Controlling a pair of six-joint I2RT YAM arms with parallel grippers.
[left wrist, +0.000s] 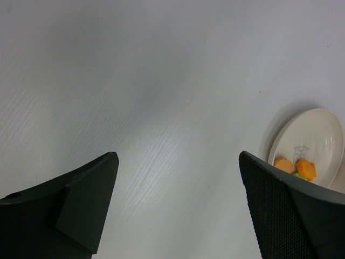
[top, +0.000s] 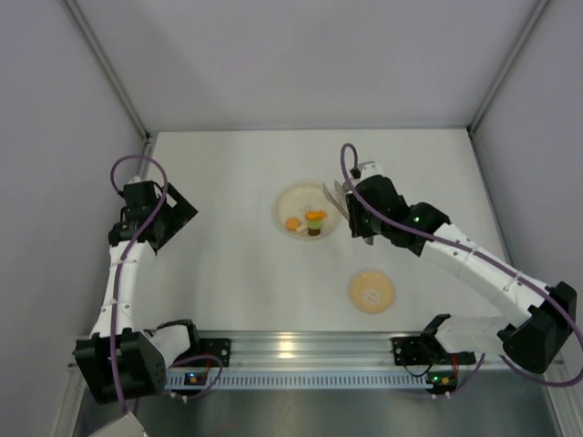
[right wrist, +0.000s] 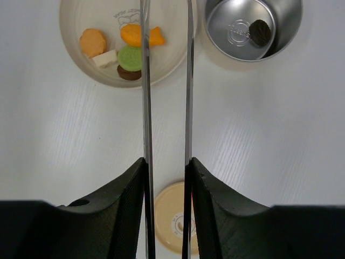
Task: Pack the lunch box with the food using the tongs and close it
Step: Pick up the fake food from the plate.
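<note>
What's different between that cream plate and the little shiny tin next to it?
The plate is wide, shallow and cream; the tin is smaller, deeper and shiny steel inside. The plate holds five food pieces; the tin holds one dark piece. Both are round, uncovered and stand side by side on the table.

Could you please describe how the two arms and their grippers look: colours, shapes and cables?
Both the left arm and the right arm have white links with black joints and black bases. A purple cable loops along each arm. The left gripper and right gripper have black, wedge-shaped fingers; one pad shows a fine dotted texture.
</note>
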